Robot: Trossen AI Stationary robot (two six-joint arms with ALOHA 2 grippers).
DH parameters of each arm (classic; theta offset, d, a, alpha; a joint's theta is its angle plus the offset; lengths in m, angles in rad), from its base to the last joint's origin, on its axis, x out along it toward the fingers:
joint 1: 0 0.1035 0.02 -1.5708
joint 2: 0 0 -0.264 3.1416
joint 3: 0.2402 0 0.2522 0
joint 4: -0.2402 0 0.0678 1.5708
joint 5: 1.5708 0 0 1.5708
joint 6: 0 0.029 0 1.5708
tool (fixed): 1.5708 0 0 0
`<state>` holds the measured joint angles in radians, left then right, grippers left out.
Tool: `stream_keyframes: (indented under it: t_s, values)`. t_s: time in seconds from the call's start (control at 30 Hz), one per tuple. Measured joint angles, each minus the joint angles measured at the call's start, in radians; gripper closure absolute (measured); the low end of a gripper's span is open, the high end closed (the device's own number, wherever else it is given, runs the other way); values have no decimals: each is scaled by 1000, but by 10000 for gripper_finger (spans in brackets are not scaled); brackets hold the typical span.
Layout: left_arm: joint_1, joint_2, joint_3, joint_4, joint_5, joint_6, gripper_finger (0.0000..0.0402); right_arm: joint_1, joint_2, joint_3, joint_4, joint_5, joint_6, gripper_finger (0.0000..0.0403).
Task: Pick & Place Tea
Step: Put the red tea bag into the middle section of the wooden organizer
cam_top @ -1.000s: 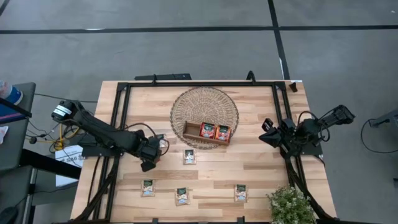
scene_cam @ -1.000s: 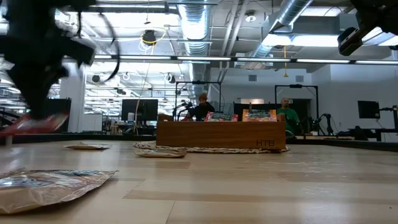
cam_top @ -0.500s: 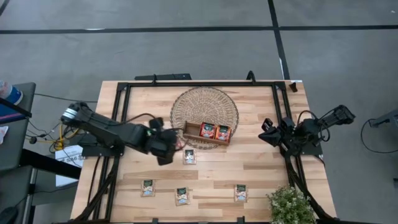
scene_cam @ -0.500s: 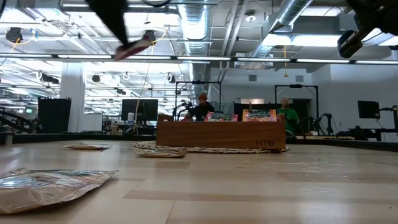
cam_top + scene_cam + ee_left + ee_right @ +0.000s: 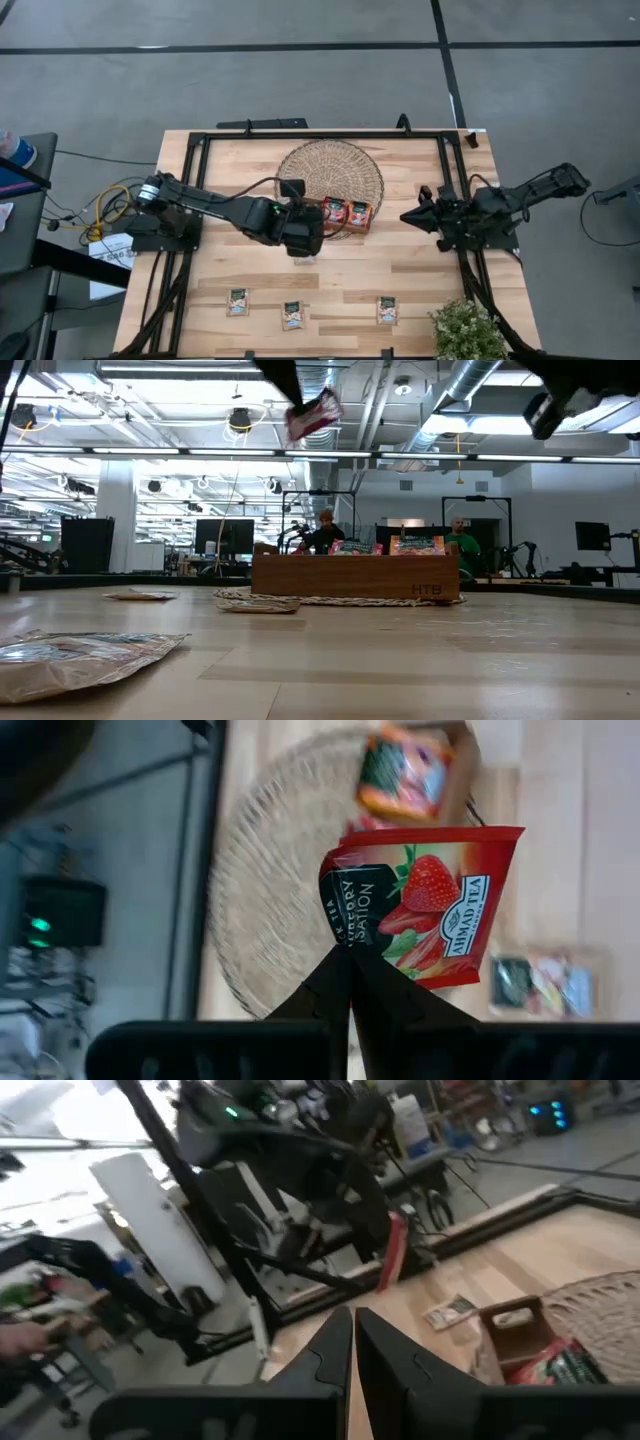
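High view first: the left arm stretches across the wooden surface (image 5: pixel 420 270), and the left tool (image 5: pixel 303 232) hangs over the near left end of the brown wooden tray (image 5: pixel 340 225), which sits on the front edge of a round woven mat (image 5: pixel 330 165). From the left wrist view the left tool's fingers (image 5: pixel 335 985) are pinched together on the lower edge of a red tea sachet (image 5: pixel 425 905) with a strawberry picture, carried in the air above the mat. Low view shows that same sachet up high, tilted, well clear of the surface.

Two more sachets (image 5: pixel 347 211) stand in the tray's middle and right compartments. One cream sachet (image 5: pixel 303 255) peeks out just below the left tool, partly hidden by it. Three others lie flat in a row near the front edge: one on the left (image 5: pixel 237 301), one in the middle (image 5: pixel 292 315), one on the right (image 5: pixel 387 310).

Over on the right side the right tool (image 5: pixel 418 216) hovers above the surface, well apart from the tray, its fingers (image 5: pixel 335 1350) clenched with nothing between them. A small green plant (image 5: pixel 465 330) stands at the front right corner. Two people are in the room behind.
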<state>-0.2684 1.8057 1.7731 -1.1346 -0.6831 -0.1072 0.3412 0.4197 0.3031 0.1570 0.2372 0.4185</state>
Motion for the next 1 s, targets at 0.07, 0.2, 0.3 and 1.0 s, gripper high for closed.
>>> stream_keyframes:
  t_s: [0.07,0.2,0.3,1.0]
  values:
    - [0,13,37,1,-35,34,401,-14,56,34,0,-3,-4,393]
    - [0,27,77,9,-67,77,401,-45,184,93,0,-3,-8,393]
    - [0,27,80,30,-89,102,401,-72,271,130,-2,-13,-8,392]
    - [0,27,80,28,-152,148,401,-251,764,458,64,-141,-87,263]
